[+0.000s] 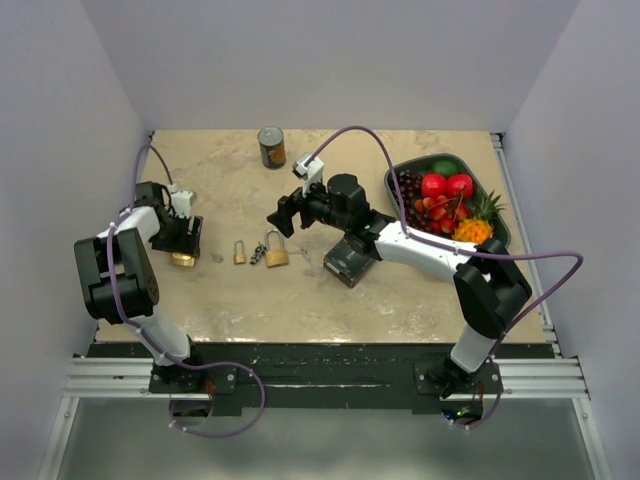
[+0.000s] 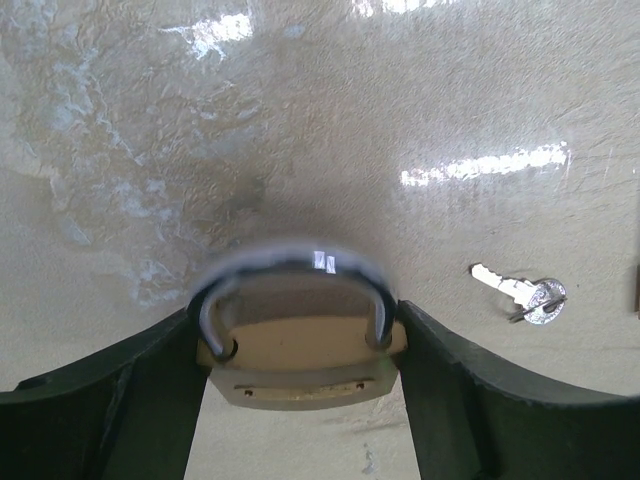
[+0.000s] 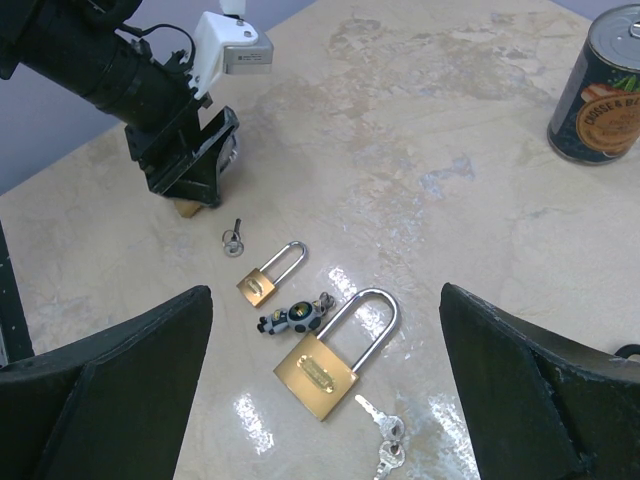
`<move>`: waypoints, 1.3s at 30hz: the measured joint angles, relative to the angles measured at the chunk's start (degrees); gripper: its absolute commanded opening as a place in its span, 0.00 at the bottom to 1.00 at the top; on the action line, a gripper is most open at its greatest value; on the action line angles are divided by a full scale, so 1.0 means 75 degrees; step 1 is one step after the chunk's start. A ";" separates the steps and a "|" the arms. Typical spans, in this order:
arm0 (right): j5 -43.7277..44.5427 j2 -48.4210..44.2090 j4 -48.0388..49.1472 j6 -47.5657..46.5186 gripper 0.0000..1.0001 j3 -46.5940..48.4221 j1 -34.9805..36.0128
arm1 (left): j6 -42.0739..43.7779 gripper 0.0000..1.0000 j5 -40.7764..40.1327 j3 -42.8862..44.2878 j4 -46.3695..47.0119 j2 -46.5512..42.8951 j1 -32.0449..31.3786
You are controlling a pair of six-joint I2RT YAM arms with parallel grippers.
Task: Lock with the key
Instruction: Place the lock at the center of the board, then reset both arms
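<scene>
We open the left gripper [image 2: 300, 400] around the padlock near the left edge; right gripper [image 3: 325, 330] wide, empty; key [image 2: 515, 290] uninserted.

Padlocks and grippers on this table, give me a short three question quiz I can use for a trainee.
1. True or false: the left gripper is shut on a padlock.
2. How many other padlocks lie loose on the table? A one, B two, C three.
3. Is the right gripper open or shut?
Key: 1 false. 2 B, the small padlock and the large padlock. 3 open.
</scene>
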 measured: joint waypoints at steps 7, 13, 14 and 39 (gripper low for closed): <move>0.0000 0.0000 0.0000 0.0003 0.99 0.0000 -0.0017 | -0.0017 0.82 0.0067 -0.0003 -0.0017 -0.0020 0.0003; 0.0003 0.0000 0.0000 0.0003 0.99 0.0000 -0.0061 | -0.0023 0.87 0.0125 0.0003 -0.0140 -0.0058 0.0003; 0.0000 0.0000 0.0000 0.0003 0.99 0.0000 -0.0079 | -0.0020 0.89 0.0143 0.0038 -0.0230 -0.0079 0.0003; 0.0332 -0.2687 -0.1201 -0.0367 0.99 -0.0405 -0.2984 | -0.0189 0.99 0.0323 0.3343 -0.0061 -0.0924 -0.2130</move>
